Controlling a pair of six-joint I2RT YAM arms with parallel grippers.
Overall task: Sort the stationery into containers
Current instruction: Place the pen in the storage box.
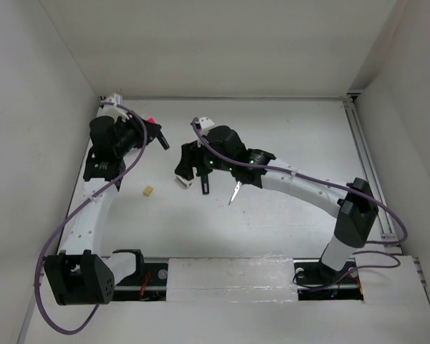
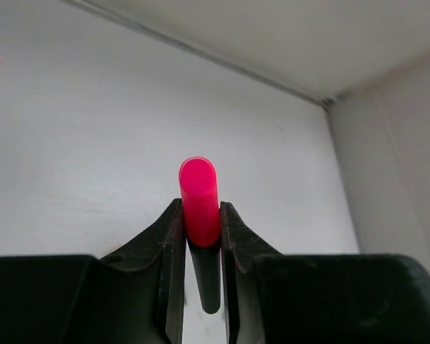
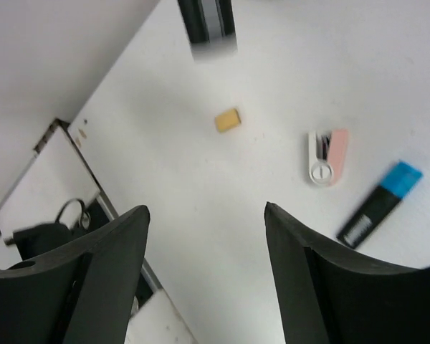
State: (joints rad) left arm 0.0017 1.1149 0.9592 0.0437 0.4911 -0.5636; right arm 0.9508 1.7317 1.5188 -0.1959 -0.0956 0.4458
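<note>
Work surface was a white table point(image 1: 294, 136), matte and evenly lit. Plain white walls enclosed it on three sides: back wall point(image 1: 222, 43), left wall point(image 1: 29, 143), right wall point(image 1: 416, 107). A metal rail point(image 1: 365, 165) ran along the table's right edge. A white panel point(image 1: 229, 276) covered the near edge.

White table point(image 1: 272, 222), white walls point(image 1: 222, 43), rt-side rail point(image 1: 365, 147)

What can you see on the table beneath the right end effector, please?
Beneath the open right end effector lie a tan eraser, a small white-pink piece and a blue-capped marker. Its fingers cover the table at both lower corners.
</note>
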